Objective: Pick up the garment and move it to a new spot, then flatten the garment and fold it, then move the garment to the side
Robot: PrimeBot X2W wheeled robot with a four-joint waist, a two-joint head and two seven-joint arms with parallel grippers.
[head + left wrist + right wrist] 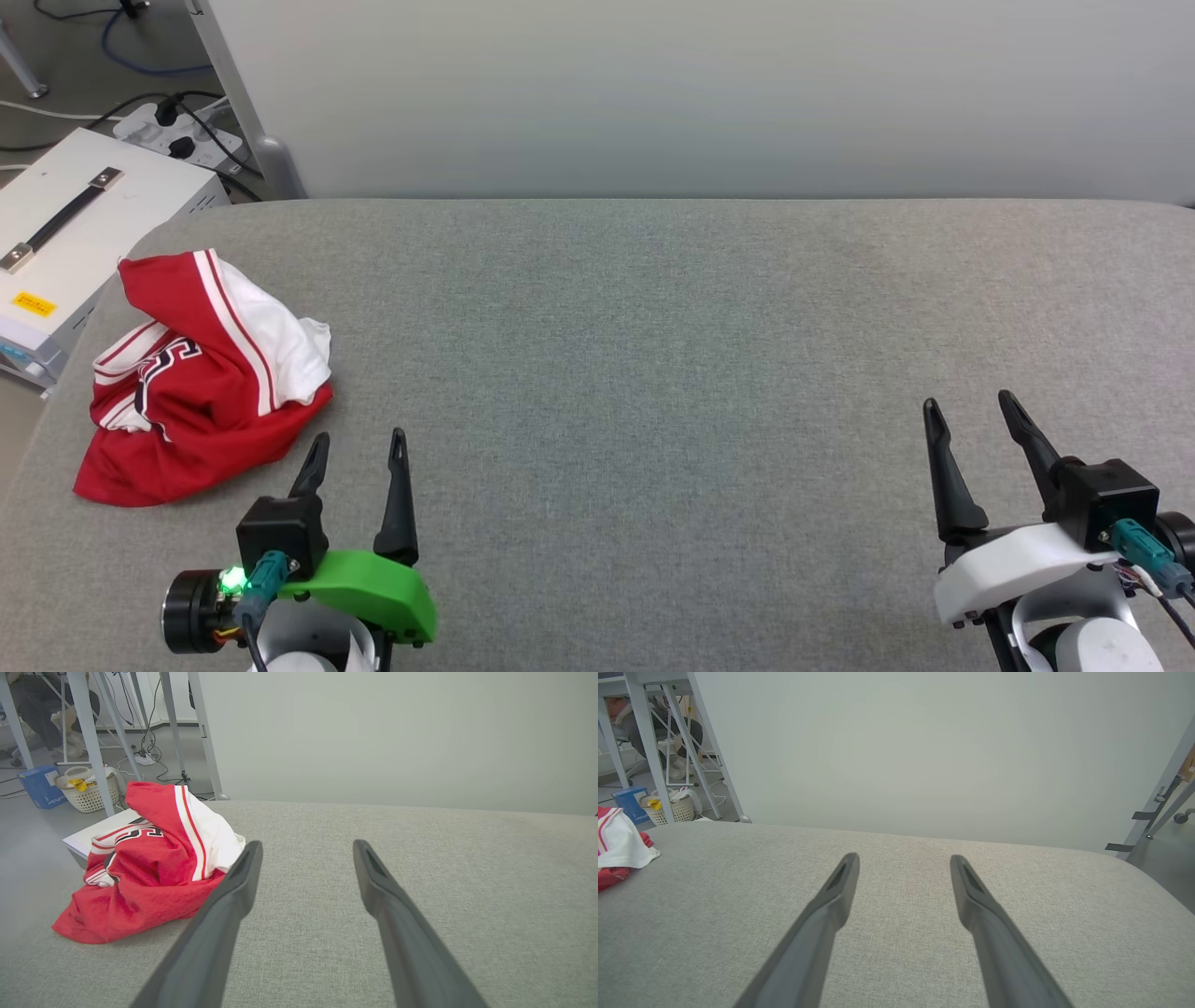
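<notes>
The garment [201,383] is a red jersey with white sleeve and striped trim, lying crumpled in a heap near the left edge of the grey padded table [653,373]. In the left wrist view the garment [149,868] lies just left of my fingers. My left gripper [359,443] stands open just right of and nearer than the heap, touching nothing. My right gripper [971,403] is open far to the right over bare table. The right wrist view catches a bit of the garment [619,847] at its left edge.
A white case with a black handle [84,219] sits off the table's left edge, with a power strip [182,131] and cables behind it. A pale wall [700,93] backs the table. A laundry basket [86,788] and metal frame legs stand on the floor.
</notes>
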